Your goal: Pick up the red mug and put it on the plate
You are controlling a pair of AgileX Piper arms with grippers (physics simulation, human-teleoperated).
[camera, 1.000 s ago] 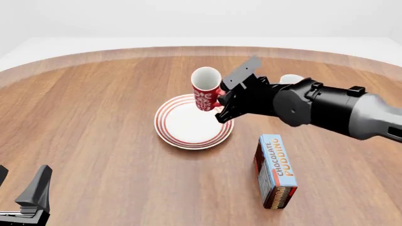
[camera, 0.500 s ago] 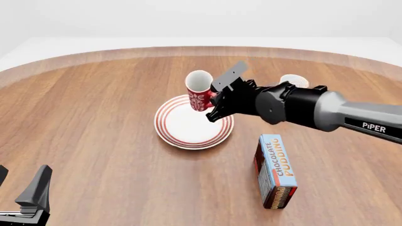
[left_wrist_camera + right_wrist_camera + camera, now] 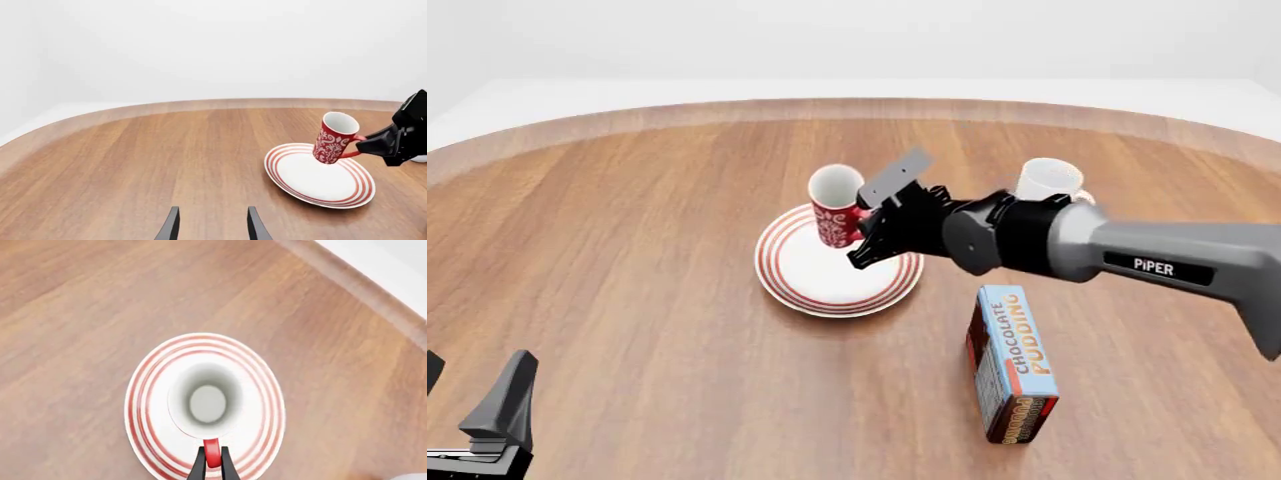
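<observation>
The red mug (image 3: pixel 835 207) hangs in the air over the plate (image 3: pixel 814 287), just to the left of the right end effector (image 3: pixel 872 232). The mug leans a little, with its top tipped toward the left. In the left wrist view there is a gap between the bottom of the mug (image 3: pixel 333 137) and the plate (image 3: pixel 303 187), so they are not touching.

The right end effector (image 3: pixel 211 467) is closed tight on the mug's red handle. Its two thin fingers (image 3: pixel 199 467) press the handle from both sides. From that view you look straight down into the mug's white inside (image 3: pixel 207 402), and the plate's red rings (image 3: pixel 143 390) show all around it.

The left end effector (image 3: pixel 487 420) sits low at the near left corner, well apart from the mug. Its two fingers (image 3: pixel 170 227) stand apart with nothing between them.

A white mug (image 3: pixel 1044 181) stands on the worktop (image 3: pixel 627 260) on the far right, behind the right arm. A pudding box (image 3: pixel 1012 362) lies on the near right, well apart from the plate.
</observation>
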